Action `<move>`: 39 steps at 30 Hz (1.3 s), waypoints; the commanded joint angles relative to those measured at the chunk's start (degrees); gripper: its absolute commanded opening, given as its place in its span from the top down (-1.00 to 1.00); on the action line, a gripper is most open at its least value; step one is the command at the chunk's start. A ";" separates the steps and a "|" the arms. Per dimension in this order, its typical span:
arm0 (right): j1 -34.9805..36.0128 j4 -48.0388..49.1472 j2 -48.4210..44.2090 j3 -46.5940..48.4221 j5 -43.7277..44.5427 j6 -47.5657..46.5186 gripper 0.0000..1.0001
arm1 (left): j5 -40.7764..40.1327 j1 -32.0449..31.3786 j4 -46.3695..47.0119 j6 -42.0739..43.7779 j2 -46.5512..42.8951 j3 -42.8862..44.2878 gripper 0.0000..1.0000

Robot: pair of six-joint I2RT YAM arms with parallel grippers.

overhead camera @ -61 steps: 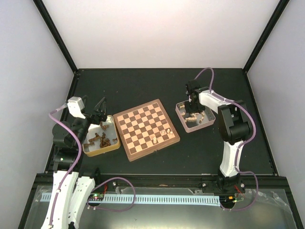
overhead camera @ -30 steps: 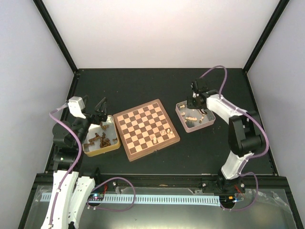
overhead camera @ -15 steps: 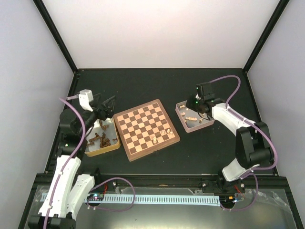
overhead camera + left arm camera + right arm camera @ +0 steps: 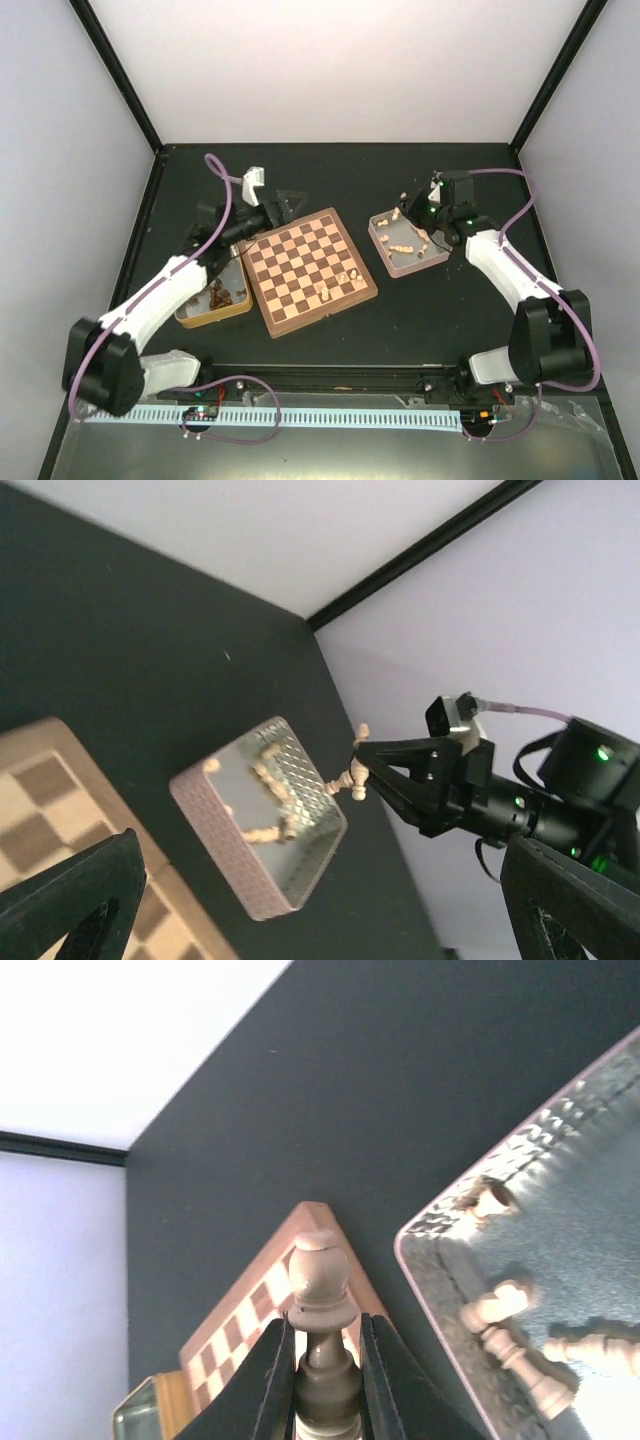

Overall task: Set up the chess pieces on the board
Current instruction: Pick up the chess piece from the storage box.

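Observation:
The board (image 4: pixel 290 260) lies in the middle of the table with two or three pale chess pieces (image 4: pixel 352 276) near its right corner. My right gripper (image 4: pixel 403 210) hovers above the far edge of the pink-grey tray (image 4: pixel 420 265). It is shut on one pale piece (image 4: pixel 320 1285), gripped at the stem between both fingers (image 4: pixel 272 1380). The left wrist view shows the same held piece (image 4: pixel 352 777) above the tray (image 4: pixel 230 865). Several more pale pieces (image 4: pixel 520 1360) lie in that tray. My left gripper (image 4: pixel 285 207) is open and empty, at the board's far left corner.
A tan tray (image 4: pixel 210 320) holding several dark brown pieces sits left of the board, partly under the left arm. Black frame posts and pale walls enclose the dark table.
The right gripper has risen out of the pink-grey tray with a pale piece in it. The left arm has swung from the tan tray to the board's far left corner.

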 commanded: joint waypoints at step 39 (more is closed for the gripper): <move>-1.44 14.76 -10.97 -6.70 -7.75 11.39 0.77 | 2.45 -20.63 39.93 -80.91 49.99 26.31 -0.41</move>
